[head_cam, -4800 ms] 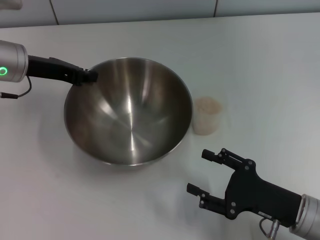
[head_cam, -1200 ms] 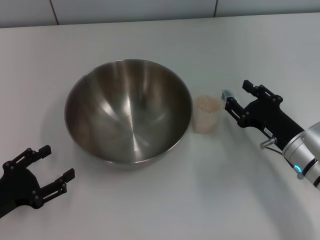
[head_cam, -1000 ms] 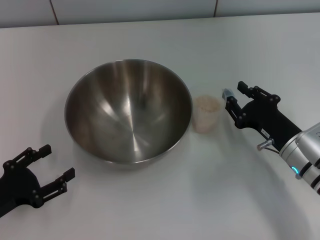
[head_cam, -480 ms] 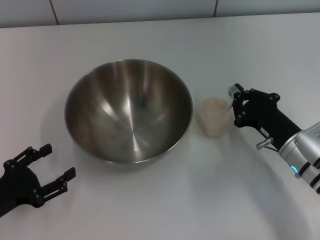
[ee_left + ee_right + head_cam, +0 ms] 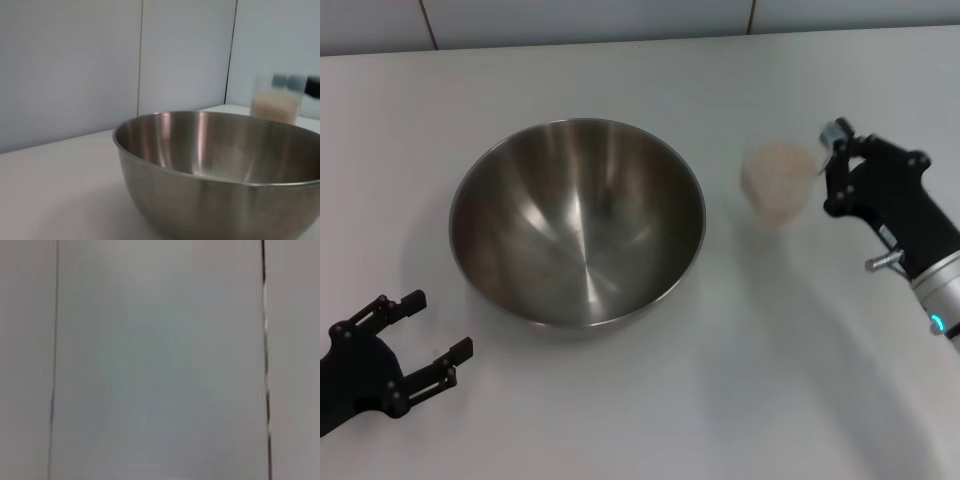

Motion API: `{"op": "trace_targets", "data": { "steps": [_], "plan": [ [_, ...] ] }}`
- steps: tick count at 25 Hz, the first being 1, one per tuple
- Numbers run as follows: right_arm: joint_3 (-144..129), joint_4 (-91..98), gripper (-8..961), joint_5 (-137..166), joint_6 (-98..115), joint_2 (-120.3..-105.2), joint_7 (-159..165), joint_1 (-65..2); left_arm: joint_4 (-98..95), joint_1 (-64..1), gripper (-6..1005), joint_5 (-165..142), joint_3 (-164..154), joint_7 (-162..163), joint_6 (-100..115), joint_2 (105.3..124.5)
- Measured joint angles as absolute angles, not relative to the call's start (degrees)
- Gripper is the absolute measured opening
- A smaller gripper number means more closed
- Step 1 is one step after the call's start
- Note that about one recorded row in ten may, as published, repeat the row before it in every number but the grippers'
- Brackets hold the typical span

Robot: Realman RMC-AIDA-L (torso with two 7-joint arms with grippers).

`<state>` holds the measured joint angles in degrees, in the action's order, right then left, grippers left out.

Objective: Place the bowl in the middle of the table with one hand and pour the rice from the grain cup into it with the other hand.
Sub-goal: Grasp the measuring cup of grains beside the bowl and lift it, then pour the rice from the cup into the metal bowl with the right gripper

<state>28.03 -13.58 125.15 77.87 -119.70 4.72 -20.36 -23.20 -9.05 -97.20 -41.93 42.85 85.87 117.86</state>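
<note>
The steel bowl (image 5: 577, 222) stands empty on the white table (image 5: 640, 410), left of centre. To its right the grain cup (image 5: 779, 183) hangs above the tabletop, upright and filled with rice (image 5: 778, 160). My right gripper (image 5: 825, 172) is shut on the cup's right side. At the near left, my left gripper (image 5: 438, 323) rests open and holds nothing, well apart from the bowl. The left wrist view shows the bowl (image 5: 215, 175) close up, with the cup (image 5: 276, 102) raised behind its far rim. The right wrist view shows neither the cup nor the bowl.
A pale panelled wall (image 5: 590, 20) runs along the table's far edge. The right wrist view shows only grey wall panels (image 5: 160, 360) with dark seams.
My right gripper has closed on the grain cup and lifted it up and to the right, away from the bowl. The left gripper has opened and moved from the bowl's rim to the near left, and the bowl has stayed put.
</note>
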Motion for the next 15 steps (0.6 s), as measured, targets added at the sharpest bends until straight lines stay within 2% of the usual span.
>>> {"op": "trace_targets", "data": {
  "steps": [6,15],
  "plan": [
    [29.4,-19.9,23,125.2,79.7,-119.70,-11.6,-21.4,-23.2,-9.1,834,-97.4,-41.9,42.7,85.9,117.85],
    [23.9,-30.4,21,125.6,75.1,-119.88,-64.7,-24.4,-23.1,-9.1,834,-97.5,-41.9,42.5,86.0,117.95]
  ]
}}
